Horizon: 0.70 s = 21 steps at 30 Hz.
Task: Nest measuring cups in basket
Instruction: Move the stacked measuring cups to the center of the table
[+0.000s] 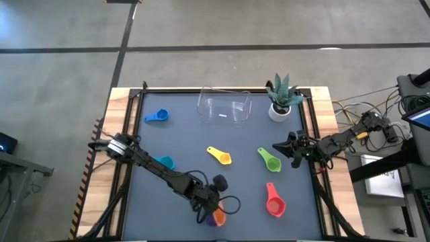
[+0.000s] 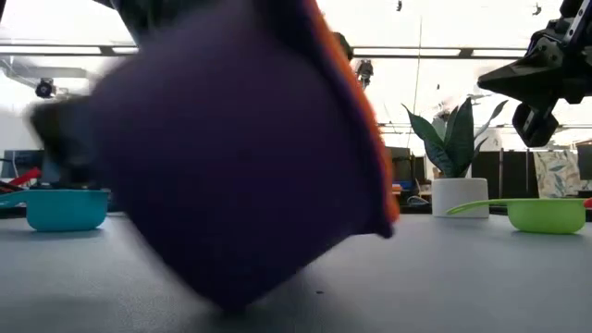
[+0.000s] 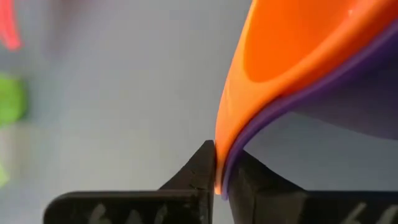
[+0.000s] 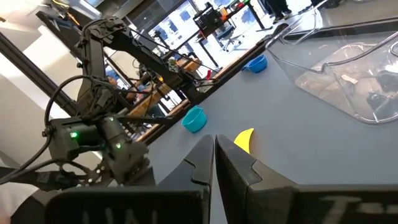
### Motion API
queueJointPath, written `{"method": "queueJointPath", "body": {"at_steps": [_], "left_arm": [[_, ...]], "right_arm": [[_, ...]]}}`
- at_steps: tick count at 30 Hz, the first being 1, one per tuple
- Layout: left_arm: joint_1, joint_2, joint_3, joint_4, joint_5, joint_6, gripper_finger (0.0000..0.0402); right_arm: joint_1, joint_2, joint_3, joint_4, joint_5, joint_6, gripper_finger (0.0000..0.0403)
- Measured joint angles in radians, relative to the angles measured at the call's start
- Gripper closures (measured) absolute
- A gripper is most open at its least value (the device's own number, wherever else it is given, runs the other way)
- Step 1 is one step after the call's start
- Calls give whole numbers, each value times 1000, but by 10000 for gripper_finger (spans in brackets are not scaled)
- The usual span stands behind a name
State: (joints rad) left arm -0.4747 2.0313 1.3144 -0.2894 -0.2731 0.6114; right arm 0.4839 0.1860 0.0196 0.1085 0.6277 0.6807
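Note:
An orange measuring cup (image 3: 298, 43) sits nested inside a purple one (image 3: 348, 106), near the table's front edge. My left gripper (image 3: 219, 180) is shut on the pair, which also shows as orange cup (image 1: 219, 218) in the high view. Loose on the mat lie blue (image 1: 158, 116), teal (image 1: 164, 162), yellow (image 1: 220, 156), green (image 1: 269, 160) and red (image 1: 274, 202) cups. The clear basket (image 1: 224, 107) stands at the far middle. My right gripper (image 1: 285, 146) hovers shut at the right, holding nothing. My left gripper pinches the nested cups by their handles, both layers together. One finger (image 3: 198, 167) is against the orange handle and the other (image 3: 252, 175) against the purple one. The fingers slant down from the table's left. The pair hangs tilted (image 2: 240, 176), its lowest corner close to the mat.
A small white pot with a spiky green plant (image 1: 281, 99) stands at the far right beside the basket. Cables and equipment lie beyond the table's right edge (image 1: 376, 131). Bare mat shows between the yellow cup and the basket (image 1: 201, 134).

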Motion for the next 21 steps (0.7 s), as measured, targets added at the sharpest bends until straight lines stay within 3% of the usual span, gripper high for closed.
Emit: {"method": "queueJointPath", "body": {"at_steps": [2,8,15,21], "left_arm": [[0,0,0,-5,-98,-39,397],[7,-14,-45,-97,-516,-258,399],[1,-151,-282,-120,-657,-643,400],[-39,-246,-409,-118,-761,-782,400]], "right_arm": [[0,0,0,0,0,0,394],[0,0,0,0,0,0,394],[0,0,0,0,0,0,394],[0,0,0,0,0,0,394]]}}
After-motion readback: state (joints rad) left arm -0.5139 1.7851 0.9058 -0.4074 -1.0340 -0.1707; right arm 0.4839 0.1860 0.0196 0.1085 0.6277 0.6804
